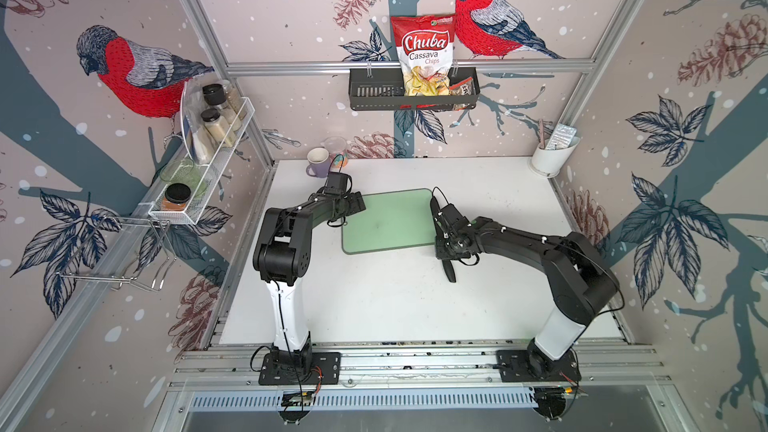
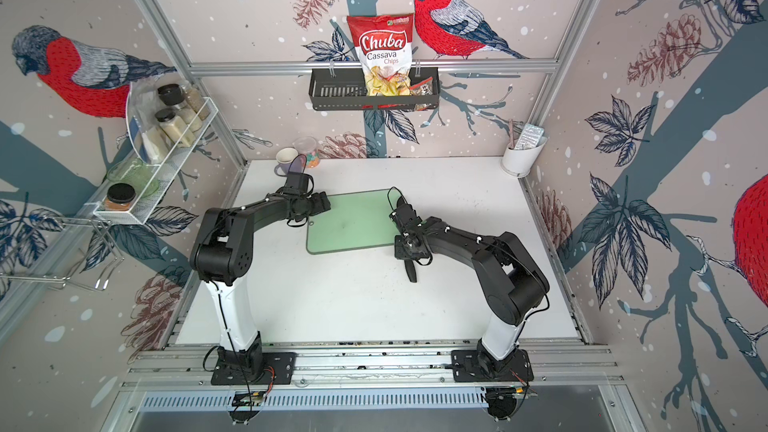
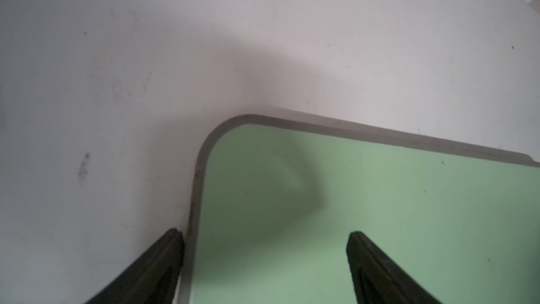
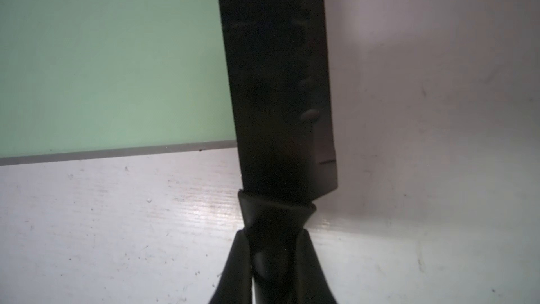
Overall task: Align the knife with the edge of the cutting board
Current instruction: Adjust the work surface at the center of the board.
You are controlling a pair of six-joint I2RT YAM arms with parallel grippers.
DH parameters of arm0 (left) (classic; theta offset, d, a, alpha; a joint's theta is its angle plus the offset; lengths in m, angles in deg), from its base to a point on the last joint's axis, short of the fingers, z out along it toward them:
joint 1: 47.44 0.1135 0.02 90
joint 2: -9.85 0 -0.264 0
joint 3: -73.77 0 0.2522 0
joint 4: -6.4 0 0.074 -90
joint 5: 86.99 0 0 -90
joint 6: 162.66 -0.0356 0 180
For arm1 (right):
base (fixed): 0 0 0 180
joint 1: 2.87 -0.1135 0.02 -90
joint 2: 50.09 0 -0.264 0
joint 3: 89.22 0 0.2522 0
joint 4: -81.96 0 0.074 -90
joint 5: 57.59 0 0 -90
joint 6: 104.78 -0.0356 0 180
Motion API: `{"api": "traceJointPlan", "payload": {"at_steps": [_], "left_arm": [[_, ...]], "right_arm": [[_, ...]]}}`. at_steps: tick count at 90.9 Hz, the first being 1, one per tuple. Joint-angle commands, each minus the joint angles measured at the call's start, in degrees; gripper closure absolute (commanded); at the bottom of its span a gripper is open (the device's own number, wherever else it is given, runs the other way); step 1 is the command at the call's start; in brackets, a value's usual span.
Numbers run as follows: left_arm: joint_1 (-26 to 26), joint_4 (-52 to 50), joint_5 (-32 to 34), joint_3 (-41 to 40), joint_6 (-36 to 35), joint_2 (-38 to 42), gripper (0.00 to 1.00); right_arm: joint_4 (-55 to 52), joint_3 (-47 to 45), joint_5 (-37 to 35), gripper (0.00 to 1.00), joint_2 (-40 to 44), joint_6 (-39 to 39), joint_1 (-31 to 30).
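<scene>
Wire rack: white rack (image 1: 178,214) on the left wall, upper left of both top views, holding spice jars (image 1: 216,122)
Mug: purple mug (image 1: 318,162) at the far left corner of the table (image 1: 374,309), with a clear lidded tub (image 1: 334,146) just beside it
Left gripper: left gripper (image 3: 264,232) sits left of centre in both top views, at the board's far left corner; its fingers are spread with nothing held between them. In the wrist view one finger (image 3: 163,258) is just outside the grey rim and its mate is over the green face
Cutting board: cutting board (image 1: 386,222) lies flat at centre frame, long sides running left to right, slightly skewed to the table edge
Chips: red and white Chuba bag (image 1: 424,51) stands upright in a black basket (image 1: 374,93) on the back wall, top centre
Knife: knife (image 4: 277,68) is right of centre, its blade running along the board's right short edge and covering the rim there. The handle end (image 1: 449,272) sticks out past the near right corner over bare table. Whether the blade rests on the board or hangs just above it, I cannot tell
Right gripper: right gripper (image 4: 274,231) is pinched on the knife handle just behind the blade, close to the board's near right corner
Pot: white pot (image 1: 550,157) at the table's far right corner, upper right, with utensils standing in it
</scene>
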State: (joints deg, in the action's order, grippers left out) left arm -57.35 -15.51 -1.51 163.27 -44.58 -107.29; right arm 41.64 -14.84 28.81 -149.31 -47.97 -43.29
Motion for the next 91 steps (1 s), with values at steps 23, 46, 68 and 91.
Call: {"api": "traceJointPlan", "payload": {"at_steps": [23,46,68,91], "left_arm": [[0.16,-8.48,-4.57,1.81,-1.16,-1.92,0.10],[0.22,-10.42,-4.82,5.87,-1.69,-4.69,0.10],[0.16,-12.38,-4.94,9.26,-2.43,-6.67,0.09],[0.17,-13.71,-5.39,11.74,-3.44,-7.93,0.09]], "right_arm": [[-0.46,2.91,-4.80,1.00,-2.26,-2.70,-2.06],[-1.37,4.98,-6.03,1.00,-4.27,-3.29,-2.07],[-1.16,5.44,-6.15,1.00,-4.67,-4.30,-2.01],[-2.09,7.14,-6.27,1.00,-6.06,-5.77,-2.20]]}}
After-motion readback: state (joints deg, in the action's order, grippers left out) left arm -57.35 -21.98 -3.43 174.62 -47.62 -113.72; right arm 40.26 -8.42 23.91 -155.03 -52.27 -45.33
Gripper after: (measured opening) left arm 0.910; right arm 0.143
